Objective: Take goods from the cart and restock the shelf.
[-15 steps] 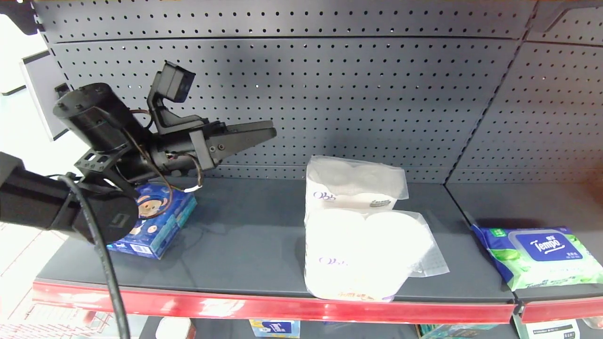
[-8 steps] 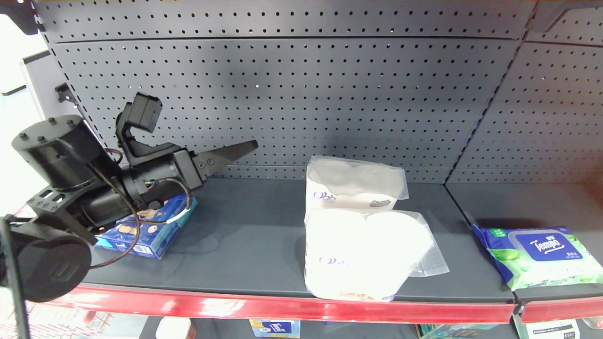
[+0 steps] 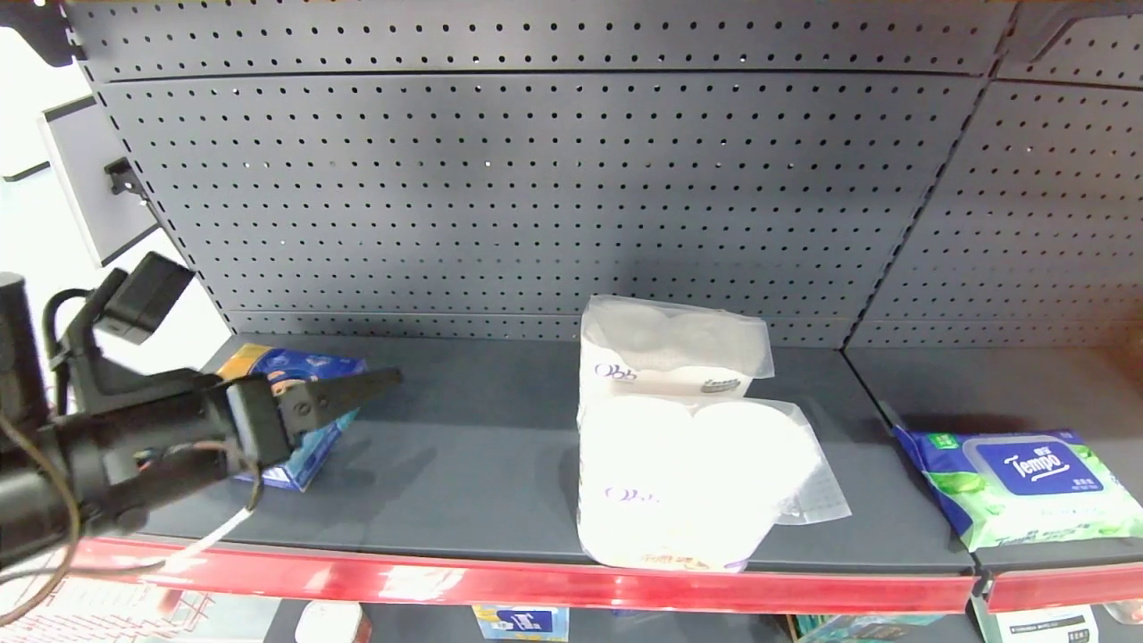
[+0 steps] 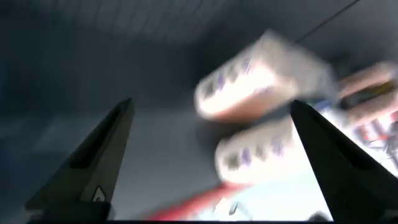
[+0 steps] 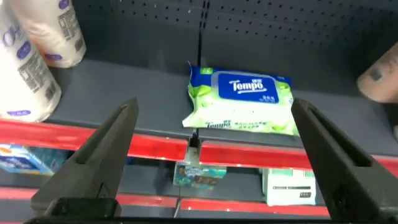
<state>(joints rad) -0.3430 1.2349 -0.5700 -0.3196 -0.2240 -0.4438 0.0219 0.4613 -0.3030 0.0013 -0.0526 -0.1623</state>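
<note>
A blue box with a cartoon print (image 3: 299,371) lies at the left end of the dark shelf (image 3: 464,464). My left gripper (image 3: 384,382) hovers just in front of that box, low over the shelf's left front, fingers pointing right. The left wrist view shows its fingers (image 4: 93,162) spread wide with nothing between them, and two white toilet-paper packs (image 4: 255,93) beyond. My right gripper (image 5: 211,162) is open and empty, in front of the red shelf edge (image 5: 249,152) and facing a green-and-blue wet-wipes pack (image 5: 239,102).
Two stacked toilet-paper packs (image 3: 679,429) stand mid-shelf, reaching its front edge. The wet-wipes pack (image 3: 1018,482) lies on the right bay. A pegboard wall (image 3: 571,196) backs the shelf. Small goods (image 5: 199,174) sit on the shelf below. Wire grid (image 3: 89,603) shows at lower left.
My left arm has dropped and drawn back to the left, from high above the blue box to near the shelf's front edge. The box stays on the shelf, still partly hidden by my left gripper.
</note>
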